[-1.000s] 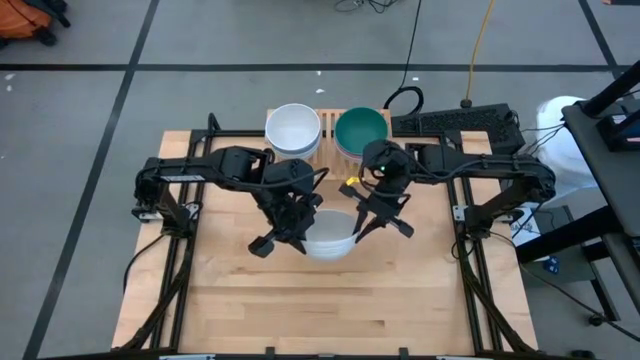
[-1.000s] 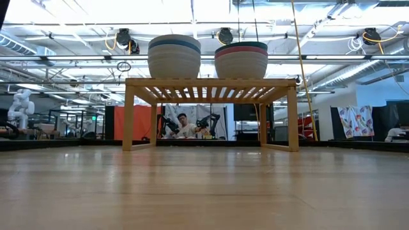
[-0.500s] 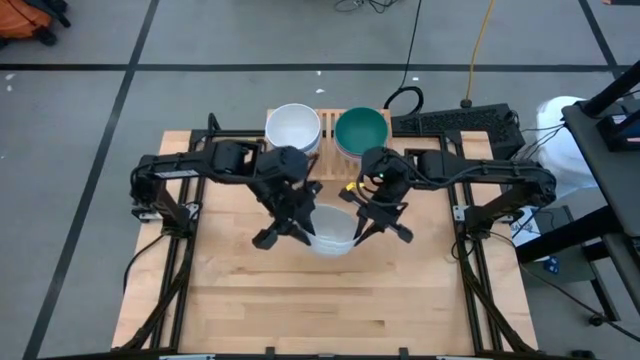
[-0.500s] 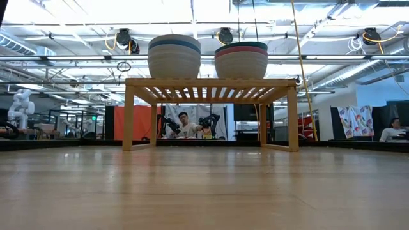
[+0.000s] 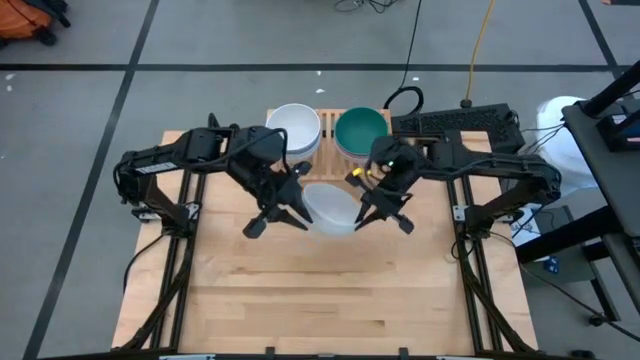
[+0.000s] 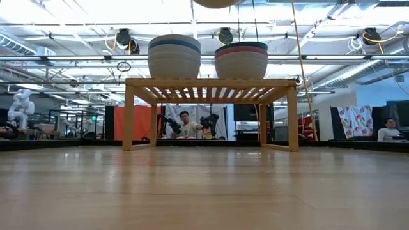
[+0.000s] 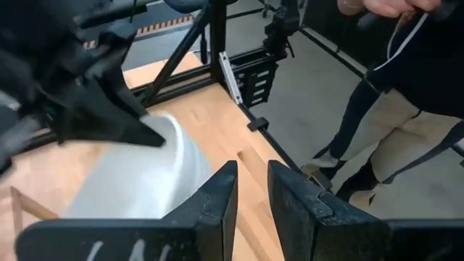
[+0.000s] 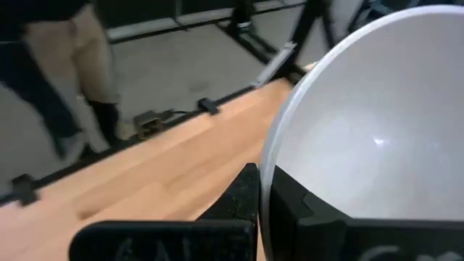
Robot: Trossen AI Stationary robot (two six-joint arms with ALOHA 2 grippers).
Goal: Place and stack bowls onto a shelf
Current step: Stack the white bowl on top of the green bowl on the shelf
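A white bowl [image 5: 328, 205] hangs above the middle of the table, and my right gripper [image 5: 370, 208] is shut on its right side. My left gripper [image 5: 285, 212] stands just left of the bowl [image 7: 145, 188], open, with nothing between its fingers [image 7: 221, 199]. At the table's far edge the low wooden shelf [image 6: 211, 83] carries two stacks of bowls. The left stack [image 6: 174, 56] has a white bowl on top [image 5: 293, 128]. The right stack [image 6: 241, 59] has a dark green bowl on top [image 5: 360, 128]. The held bowl's underside [image 6: 217, 2] shows at the low view's top edge. My right gripper holds the white bowl by its rim [image 8: 270, 163], on the bowl's right side. One finger [image 8: 243, 199] is outside the wall and the other [image 8: 297, 203] inside the hollow. The fingers come from the table's right, slanting down. The bowl is lifted clear and tilted.
The near half of the wooden tabletop [image 5: 300, 300] is bare. A keyboard [image 5: 455, 122] and cables lie beyond the far right corner. Black frame rails [image 5: 170, 270] run along both table sides. A person's legs [image 7: 391, 130] show beyond the table edge.
My left gripper has let go of the bowl's left side and drawn back up. The bowl stays in my right gripper, has shifted a little toward the shelf, and its underside now shows at the top of the low view.
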